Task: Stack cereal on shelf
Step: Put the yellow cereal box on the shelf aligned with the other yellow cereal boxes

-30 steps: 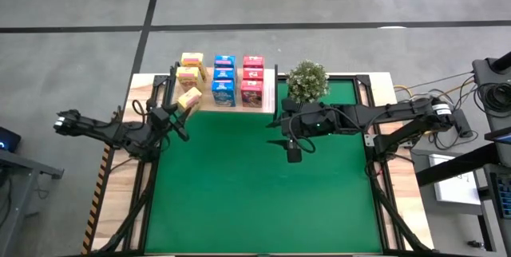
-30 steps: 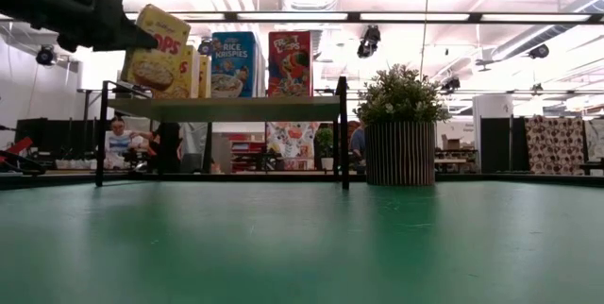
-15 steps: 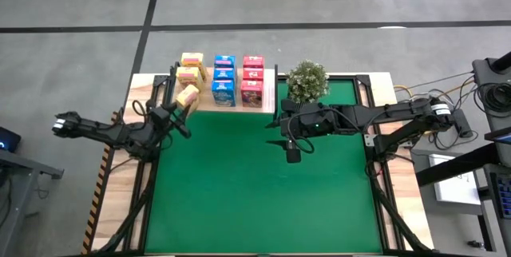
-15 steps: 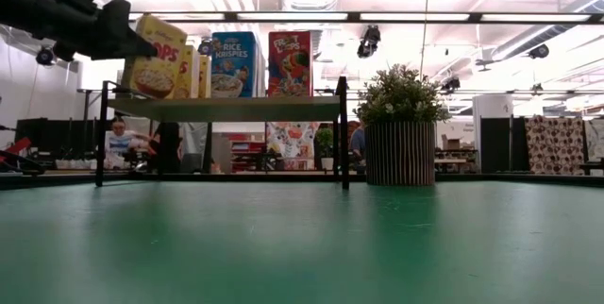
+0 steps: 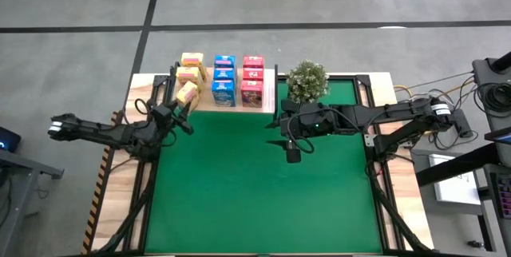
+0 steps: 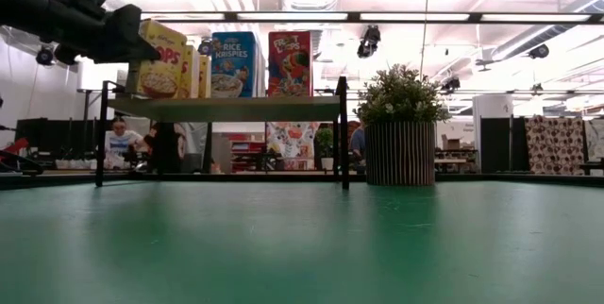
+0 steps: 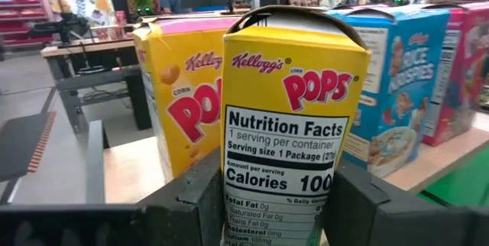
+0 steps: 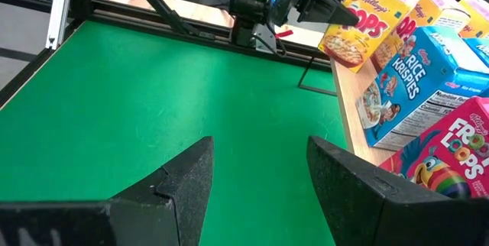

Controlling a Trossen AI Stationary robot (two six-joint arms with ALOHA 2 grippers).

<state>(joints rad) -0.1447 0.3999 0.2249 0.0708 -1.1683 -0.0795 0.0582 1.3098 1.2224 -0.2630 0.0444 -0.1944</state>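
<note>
Gripping a small yellow printed cardboard Corn Pops box (image 7: pixel 293 116), the left end effector (image 5: pixel 182 113) has its two dark fingers (image 7: pixel 191 200) clenched on the box's broad faces; box tilted, at the front left corner of the flat light-wood shelf on thin black legs (image 5: pixel 268 89); low view shows the box (image 6: pixel 159 59) above the shelf board (image 6: pixel 226 108), contact with it not discernible; two more yellow cereal boxes (image 5: pixel 190 66) stand in a column behind it on the shelf; a column of blue Rice Krispies boxes (image 5: pixel 224 80) stands just beside them, a column of pink-red Froot Loops boxes (image 5: pixel 252 80) next again; right end effector (image 5: pixel 294 150) hangs over the green mat (image 5: pixel 263 201) covering the worktop, well apart from the boxes, fingers (image 8: pixel 183 181) spread and grasping nothing; small green potted plant (image 5: pixel 306 81) sits just beside the shelf's right end.
</note>
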